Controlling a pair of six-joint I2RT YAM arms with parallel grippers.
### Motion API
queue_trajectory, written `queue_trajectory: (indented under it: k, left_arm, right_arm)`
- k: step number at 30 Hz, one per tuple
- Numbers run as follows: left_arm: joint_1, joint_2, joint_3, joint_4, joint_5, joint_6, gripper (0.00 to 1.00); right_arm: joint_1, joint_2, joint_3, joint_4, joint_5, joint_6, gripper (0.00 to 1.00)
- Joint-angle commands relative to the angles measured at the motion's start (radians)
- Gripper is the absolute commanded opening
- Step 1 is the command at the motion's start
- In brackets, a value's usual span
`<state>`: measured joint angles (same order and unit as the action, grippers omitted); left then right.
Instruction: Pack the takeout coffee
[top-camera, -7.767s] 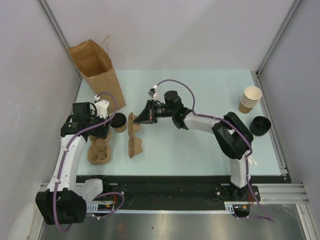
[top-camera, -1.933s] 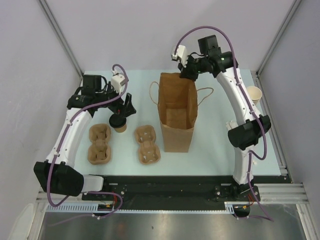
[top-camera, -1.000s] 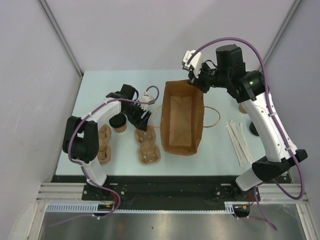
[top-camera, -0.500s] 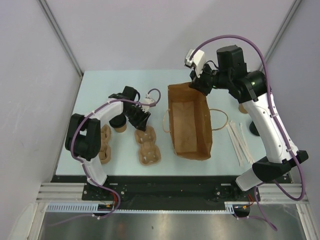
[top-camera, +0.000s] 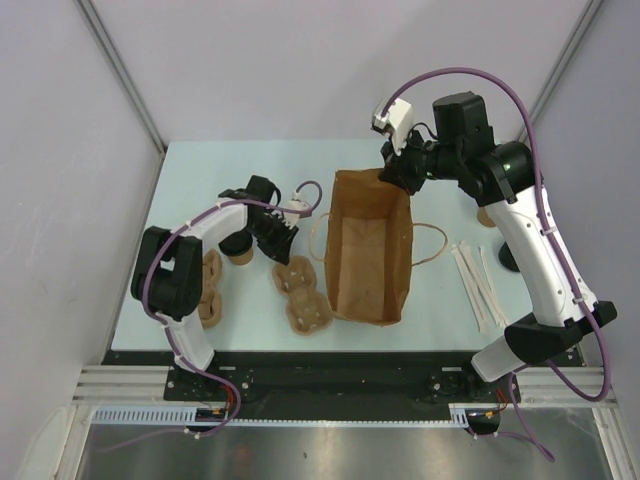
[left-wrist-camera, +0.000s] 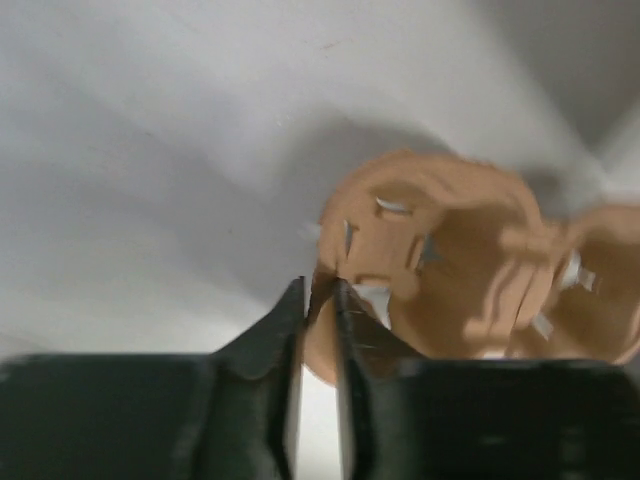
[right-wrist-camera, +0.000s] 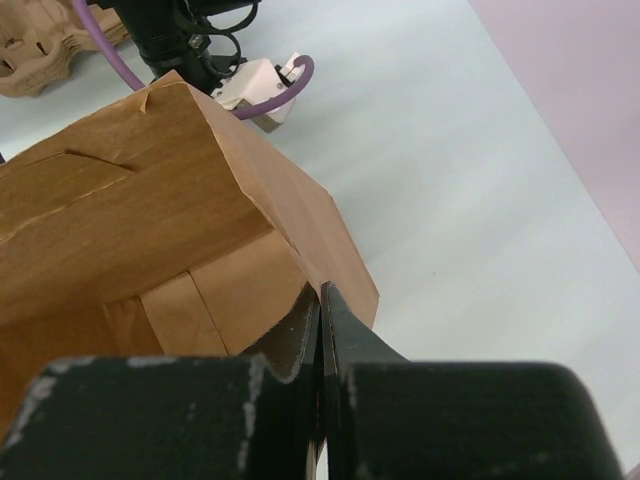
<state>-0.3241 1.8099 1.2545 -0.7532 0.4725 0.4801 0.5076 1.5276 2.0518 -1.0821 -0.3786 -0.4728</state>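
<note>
white arms (top-camera: 545, 250), black joints (top-camera: 460, 118), looping purple cables (top-camera: 470, 72)

top: overhead, whole table (top-camera: 200, 170) | left wrist: close, carrier (left-wrist-camera: 470, 250) | right wrist: close, bag (right-wrist-camera: 150, 200) | top sees both

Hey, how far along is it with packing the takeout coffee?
Done: the paper bag stands open, with the right gripper shut on its rim. In hand: the left gripper pinches the edge of a cup carrier. Left: the takeout coffee stands on the table, outside the bag, and has yet to go in.
</note>
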Motion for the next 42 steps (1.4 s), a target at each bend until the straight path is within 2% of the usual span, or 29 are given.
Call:
queue_trajectory:
  k: [1,4,9,12,16,18,21,28,36,42]
  left_arm:
    - [0.013,-0.121,0.029,-0.061,0.055,-0.008,0.1]
    - [0.06,-0.19,0.083,-0.118,0.064,-0.021,0.0]
    - [0.183,-0.254,0.254,-0.215,0.068,-0.032,0.0]
    - [0.201,-0.313,0.372,-0.239,0.048,-0.035,0.0]
    - [0.203,-0.382,0.528,-0.196,0.035,-0.115,0.0]
    - [0.2,-0.435,0.574,-0.158,0.041,-0.155,0.0]
    - [0.198,-0.529,0.563,-0.04,0.074,-0.198,0.0]
    - [0.192,-0.598,0.667,0.156,0.091,-0.293,0.0]
    - [0.134,-0.57,0.873,0.204,0.181,-0.334,0.0]
    - [-0.013,-0.54,0.942,0.146,0.183,-0.347,0.0]
  right_arm:
    - [-0.011,-0.02,0.021,0.019,-0.017,0.048,0.0]
    - [-0.037,-0.017,0.01,0.022,-0.032,0.071,0.0]
    - [-0.058,-0.015,0.004,0.017,-0.054,0.089,0.0]
    - [-0.058,-0.017,-0.004,0.017,-0.057,0.098,0.0]
    - [-0.057,-0.017,-0.013,0.021,-0.048,0.112,0.0]
    - [-0.057,-0.018,-0.013,0.027,-0.037,0.12,0.0]
    - [-0.058,-0.023,-0.024,0.04,-0.023,0.138,0.0]
    - [-0.041,-0.02,-0.027,0.047,0.004,0.155,0.0]
    - [-0.034,-0.012,-0.047,0.054,0.033,0.165,0.0]
    - [-0.012,0.003,-0.039,0.051,0.061,0.16,0.0]
